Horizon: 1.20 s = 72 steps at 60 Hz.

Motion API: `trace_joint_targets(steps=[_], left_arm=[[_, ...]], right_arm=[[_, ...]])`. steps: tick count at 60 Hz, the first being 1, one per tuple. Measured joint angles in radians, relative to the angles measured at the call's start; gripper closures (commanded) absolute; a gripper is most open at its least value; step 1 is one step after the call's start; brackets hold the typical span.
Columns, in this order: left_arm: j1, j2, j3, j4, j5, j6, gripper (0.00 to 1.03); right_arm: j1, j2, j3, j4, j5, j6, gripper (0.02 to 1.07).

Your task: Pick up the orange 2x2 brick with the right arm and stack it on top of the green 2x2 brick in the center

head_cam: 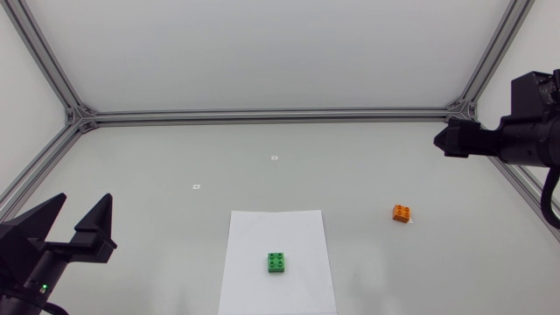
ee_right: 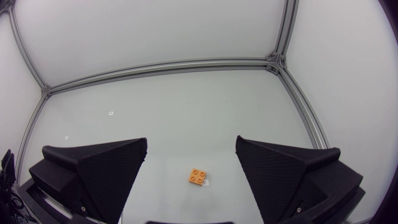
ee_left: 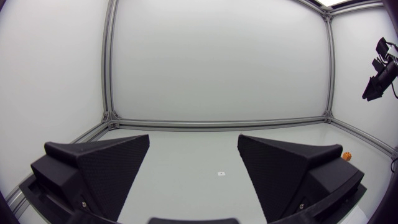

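Note:
The orange 2x2 brick [head_cam: 402,213] lies on the table to the right of a white sheet [head_cam: 262,232]. On that sheet, near its middle, sits the green 2x2 brick [head_cam: 276,262]. My right gripper [head_cam: 441,141] hangs high over the table's right side, open. Its wrist view looks down on the orange brick [ee_right: 198,177], which lies on the table well below, in the gap between the fingers [ee_right: 102,163], untouched. My left gripper [head_cam: 80,219] stands open and empty at the near left. Past its right finger [ee_left: 289,165], a bit of the orange brick [ee_left: 347,155] shows.
Aluminium frame rails [head_cam: 262,115] run along the table's far edge and both sides. Two small white markers [head_cam: 274,157] [head_cam: 197,185] lie flat on the table behind the sheet.

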Motion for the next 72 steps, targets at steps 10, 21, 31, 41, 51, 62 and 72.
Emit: trace_joint_targets(steps=[10,21,31,41,51,62,72], left_arm=[[0.0,0.0,0.0,0.0,0.0,0.0,0.04],[0.0,0.0,0.0,0.0,0.0,0.0,0.04],[0.0,0.0,0.0,0.0,0.0,0.0,0.04],[0.0,0.0,0.0,0.0,0.0,0.0,0.04],[0.0,0.0,0.0,0.0,0.0,0.0,0.04],[0.0,0.0,0.0,0.0,0.0,0.0,0.04],[0.0,0.0,0.0,0.0,0.0,0.0,0.04]], right_arm=[[0.001,0.104,0.037,-0.092,-0.008,-0.013,0.06],[0.009,0.211,0.093,-0.21,-0.008,-0.029,0.06],[0.014,0.319,0.159,-0.304,-0.007,-0.002,0.06],[0.014,0.433,0.224,-0.372,0.008,0.081,0.06],[0.014,0.496,0.251,-0.419,0.028,0.163,0.06],[0.014,0.568,0.275,-0.444,0.034,0.238,0.06],[0.024,0.609,0.275,-0.446,0.034,0.299,0.06]])
